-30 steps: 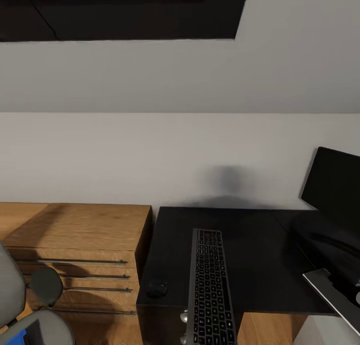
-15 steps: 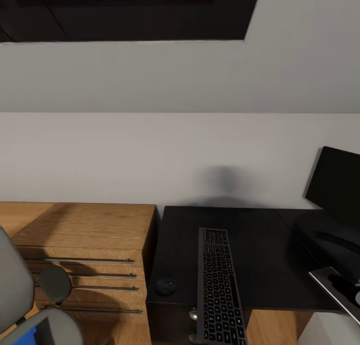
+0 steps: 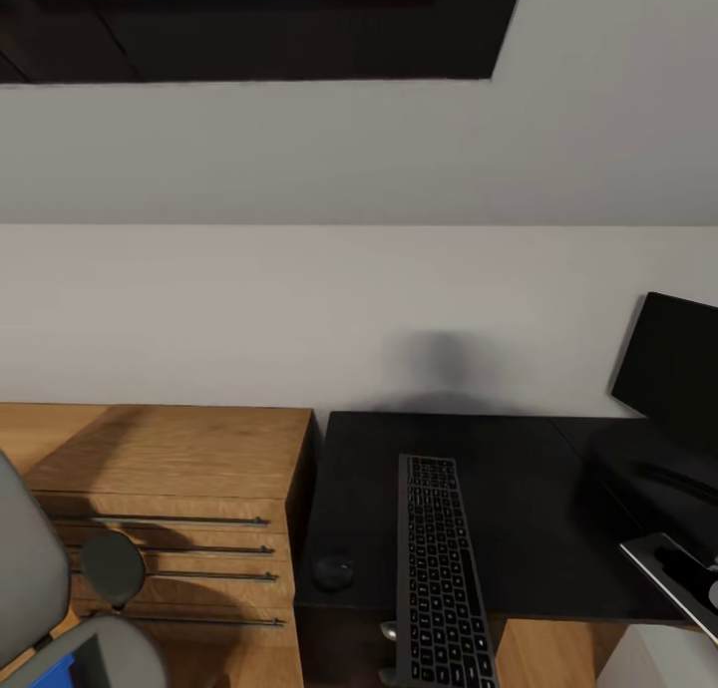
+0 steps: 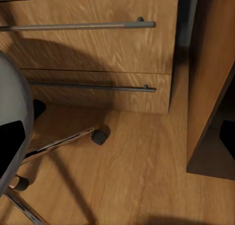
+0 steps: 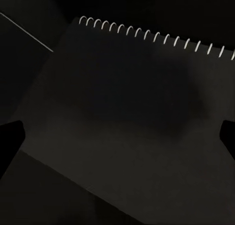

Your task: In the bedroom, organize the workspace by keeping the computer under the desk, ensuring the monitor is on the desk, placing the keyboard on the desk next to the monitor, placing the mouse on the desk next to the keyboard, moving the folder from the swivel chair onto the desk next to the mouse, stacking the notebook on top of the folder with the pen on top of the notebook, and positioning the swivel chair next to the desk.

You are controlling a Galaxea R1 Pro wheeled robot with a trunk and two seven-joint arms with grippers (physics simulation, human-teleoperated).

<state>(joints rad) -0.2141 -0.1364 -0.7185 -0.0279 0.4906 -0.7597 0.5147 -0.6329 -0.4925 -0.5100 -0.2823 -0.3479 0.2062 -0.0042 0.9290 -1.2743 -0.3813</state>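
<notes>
Keyboard [image 3: 439, 573] lies lengthwise on black bench [image 3: 529, 528], overhanging front edge; mouse [image 3: 333, 570] at front-left corner; monitor [image 3: 668, 369] upright at right edge; spiral notebook [image 5: 122, 117] flat, dark.

Head view: the monitor [image 3: 673, 369] is cut by the right edge, the keyboard [image 3: 441, 578] by the bottom edge, its near end hanging past the surface [image 3: 538, 489]. The chair [image 3: 40, 608] and blue folder [image 3: 50, 673] show only partly at the lower-left corner. Right wrist view: the notebook [image 5: 127, 117] is almost lost in darkness.
</notes>
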